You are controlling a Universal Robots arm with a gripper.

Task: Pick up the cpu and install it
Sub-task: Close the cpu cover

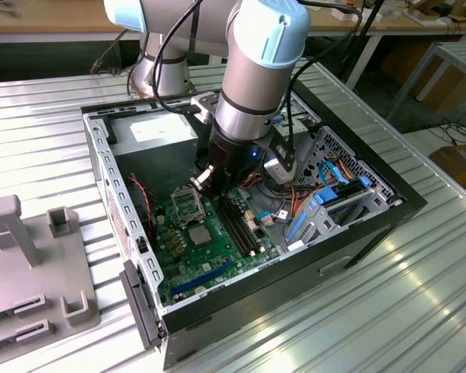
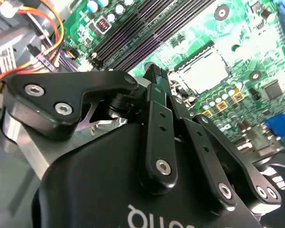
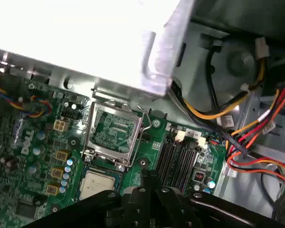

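The cpu (image 3: 99, 184) is a small silver square lying flat in the motherboard's socket, also seen in the second wrist view (image 2: 203, 71) and the exterior view (image 1: 201, 233). The metal socket frame (image 3: 112, 131) stands hinged open beside it. My gripper (image 1: 221, 193) hangs low inside the open computer case, just above the board and a little to one side of the cpu, near the memory slots (image 3: 176, 161). Its black fingers meet at the tips in both wrist views (image 2: 152, 71) (image 3: 149, 176), with nothing visible between them.
Bundles of orange, red and yellow cables (image 3: 242, 137) run close to the gripper. A silver power supply (image 1: 154, 132) fills the case's far corner, and a blue-clipped drive cage (image 1: 334, 203) sits at the exterior view's right. A grey fixture (image 1: 31, 256) stands on the slatted table.
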